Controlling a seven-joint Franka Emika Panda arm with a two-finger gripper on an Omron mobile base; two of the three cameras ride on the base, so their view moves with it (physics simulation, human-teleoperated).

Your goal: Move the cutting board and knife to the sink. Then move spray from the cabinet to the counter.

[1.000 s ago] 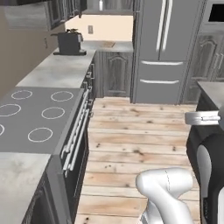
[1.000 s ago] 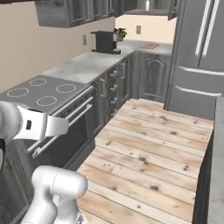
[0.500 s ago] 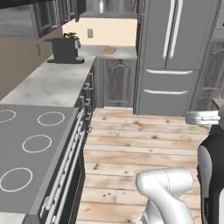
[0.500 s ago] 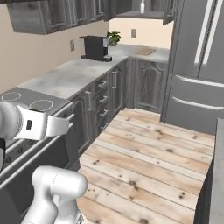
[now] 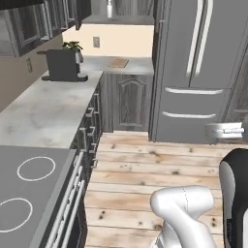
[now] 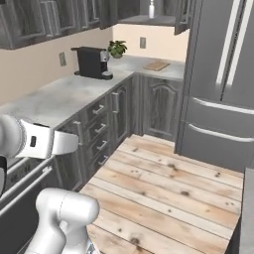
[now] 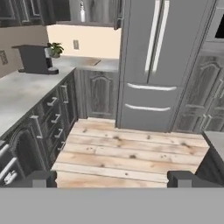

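Hand view, read from left to right: a pale marbled counter (image 7: 26, 94) runs along the left side with a dark coffee machine (image 7: 34, 59) and a small potted plant (image 7: 55, 49) at about ten o'clock. Just right of them, at about eleven o'clock and far off in the corner, a light-brown cutting board (image 7: 90, 62) lies flat on the counter beside the tall grey fridge (image 7: 157, 65). Its long axis seems to run across the view, though it is too small to be sure. No knife can be made out on or near it at this distance. Above the board, an open wall cabinet (image 7: 94, 15) holds a small white spray bottle (image 7: 82, 13) standing upright on its shelf. At the bottom, the gripper (image 7: 112, 178) has its two dark tips spread fully wide with nothing between them. The board is well apart from the gripper, ahead and slightly left across the wooden floor (image 7: 131, 153), so the base probably needs to close in before any reach.
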